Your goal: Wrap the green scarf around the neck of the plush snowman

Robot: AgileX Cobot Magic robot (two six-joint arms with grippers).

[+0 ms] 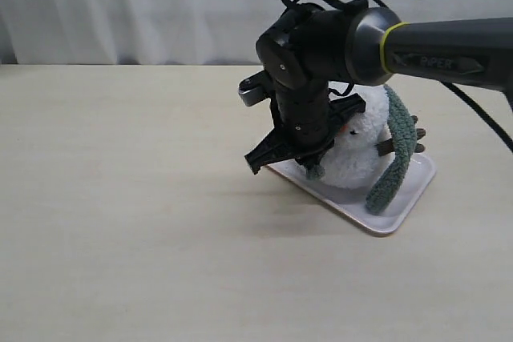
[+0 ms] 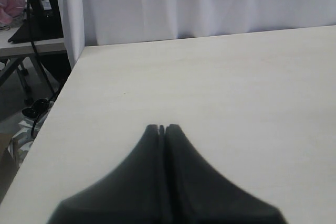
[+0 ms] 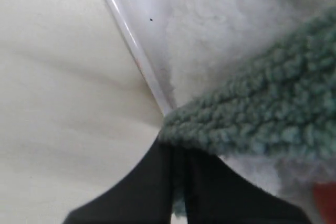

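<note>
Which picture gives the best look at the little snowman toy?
The exterior view: the plush snowman rests on a white tray, partly hidden by the robot arm. The right wrist view shows only a close patch of its white fluff; the left wrist view shows none.

A robot lab: bare pale table (image 1: 120, 238), white curtain (image 1: 120, 6) backdrop (loose cables (image 2: 34, 109) beside the table).

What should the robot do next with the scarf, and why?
Probably draw the pinched end across the plush snowman at neck height. The right gripper has its jaws shut on one end of the green scarf, low by the tray edge, while the other end hangs down the opposite side.
</note>
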